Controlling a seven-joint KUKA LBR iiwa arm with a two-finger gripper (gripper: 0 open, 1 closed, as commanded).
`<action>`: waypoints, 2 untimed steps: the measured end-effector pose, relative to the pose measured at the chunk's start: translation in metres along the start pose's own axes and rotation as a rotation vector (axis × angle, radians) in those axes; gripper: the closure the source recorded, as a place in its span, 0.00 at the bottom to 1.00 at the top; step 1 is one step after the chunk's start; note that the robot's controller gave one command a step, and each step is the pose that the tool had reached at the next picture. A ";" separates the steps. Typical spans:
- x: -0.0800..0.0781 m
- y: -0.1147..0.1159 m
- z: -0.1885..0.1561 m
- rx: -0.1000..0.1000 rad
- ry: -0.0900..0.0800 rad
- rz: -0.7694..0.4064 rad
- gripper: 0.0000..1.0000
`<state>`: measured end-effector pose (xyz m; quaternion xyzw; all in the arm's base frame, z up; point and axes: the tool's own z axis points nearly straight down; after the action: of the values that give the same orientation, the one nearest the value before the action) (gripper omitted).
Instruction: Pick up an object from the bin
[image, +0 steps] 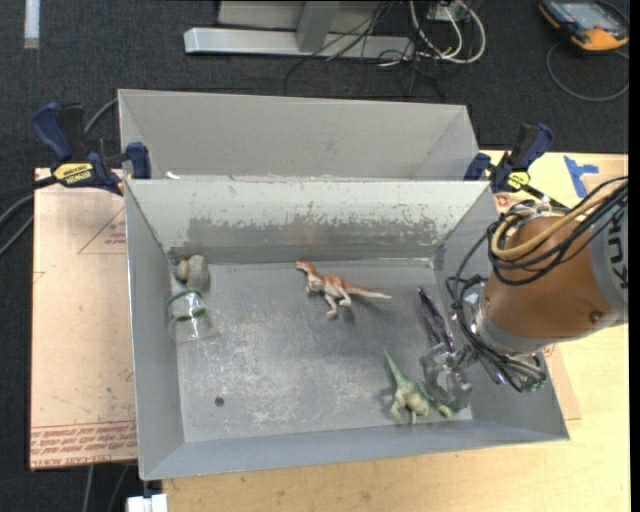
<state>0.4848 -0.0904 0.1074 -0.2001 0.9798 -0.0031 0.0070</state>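
Camera view from above; found the gripper (447, 378) low in the near right corner of the grey metal bin (300, 225), reaching in from the right beneath the arm's orange cover (545, 285) and its looped cables; could not tell whether wide or narrow, nor whether closed on anything. Saw a green toy dinosaur (409, 399) lying on the floor just beside the gripper, on its left, close to the near wall; could not tell whether touching the gripper or just apart. Noted a slim dark purple thing (432, 315) just behind the gripper, close to the right wall; could not make out its kind. Found a brown toy dinosaur (335, 288) well apart, toward the far wall about mid-bin, tail pointing right. Saw two small things by the left wall, well apart from the gripper: a rounded grey-tan lump (190, 268) in the far left corner; just in front of it, a clear rounded thing with green markings (188, 313). Noted one tiny dark speck (218, 402) on the floor, toward the near wall, left of centre.
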 end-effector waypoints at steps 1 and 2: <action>0.002 -0.008 -0.040 -0.001 0.001 -0.012 0.00; 0.002 -0.008 -0.040 0.000 0.001 -0.013 0.00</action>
<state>0.4856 -0.0980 0.1476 -0.2062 0.9785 -0.0031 0.0062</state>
